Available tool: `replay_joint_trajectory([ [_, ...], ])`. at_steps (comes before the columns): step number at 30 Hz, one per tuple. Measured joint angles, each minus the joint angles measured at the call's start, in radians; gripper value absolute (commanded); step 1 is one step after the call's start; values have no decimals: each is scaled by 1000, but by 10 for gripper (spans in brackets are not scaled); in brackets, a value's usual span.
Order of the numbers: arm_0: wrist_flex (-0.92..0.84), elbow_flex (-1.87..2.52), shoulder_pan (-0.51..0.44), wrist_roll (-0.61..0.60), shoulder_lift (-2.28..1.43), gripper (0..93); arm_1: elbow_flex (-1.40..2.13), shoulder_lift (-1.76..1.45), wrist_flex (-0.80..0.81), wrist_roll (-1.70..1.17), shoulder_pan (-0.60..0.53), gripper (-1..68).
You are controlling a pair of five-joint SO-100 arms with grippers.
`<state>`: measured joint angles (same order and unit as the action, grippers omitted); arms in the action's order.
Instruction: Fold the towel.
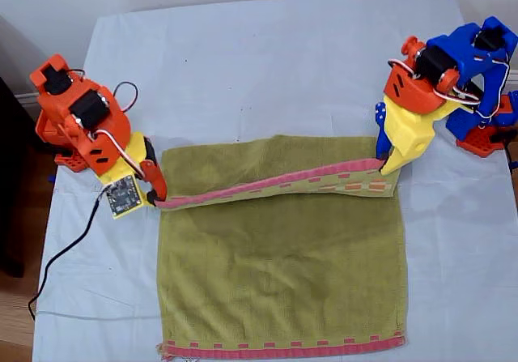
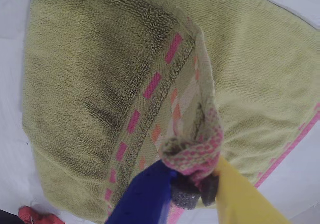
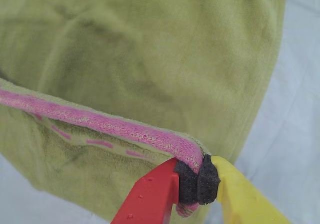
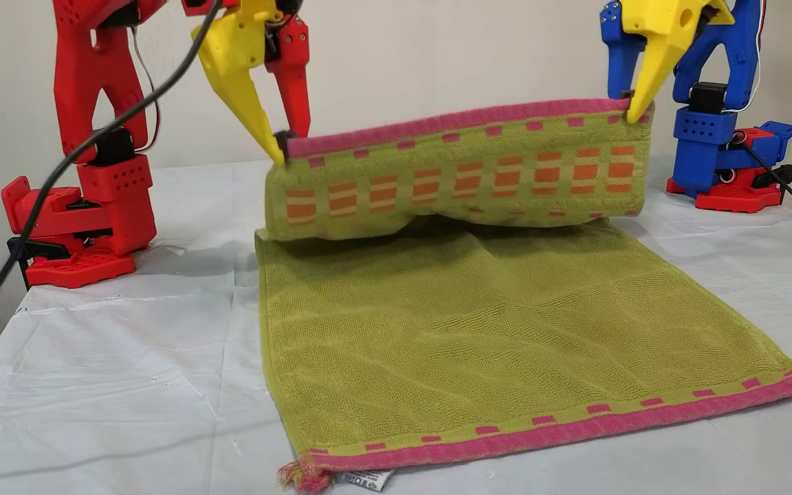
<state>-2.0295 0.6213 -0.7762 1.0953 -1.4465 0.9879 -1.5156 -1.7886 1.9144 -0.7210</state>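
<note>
Currently the towel [image 1: 279, 257] lies on the white sheet [image 1: 243, 62], its checked end lifted clear of the sheet and carried over the flat part, while the opposite pink border [image 4: 561, 430] rests flat on the sheet, well apart from the raised end. You will note that my first gripper [image 2: 192, 181], blue and yellow, is clamped on one corner of the raised pink edge, with bunched cloth between its foam pads [image 2: 182, 191]. My second gripper [image 3: 197, 179], red and yellow, pinches the other corner of that same edge. Between the two corners the edge [image 4: 451, 124] hangs taut and nearly level. A label [image 4: 361, 479] shows at the flat border's corner.
</note>
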Motion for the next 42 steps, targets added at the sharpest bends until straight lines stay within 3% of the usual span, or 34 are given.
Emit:
replay_joint_trajectory([
  [11, -23, -256, -117, 35, 253, 1, -275, 276, 0, 86, -91, 3],
  [20, -23, -439, -149, 40, 431, 1, -431, 431, 0, 135, -144, 3],
  [30, -23, -923, -158, 60, 836, 1, -555, 552, -9, 247, -229, 3],
  [42, 86, -1035, -210, 107, 894, 1, -907, 838, -12, 328, -296, 3],
])
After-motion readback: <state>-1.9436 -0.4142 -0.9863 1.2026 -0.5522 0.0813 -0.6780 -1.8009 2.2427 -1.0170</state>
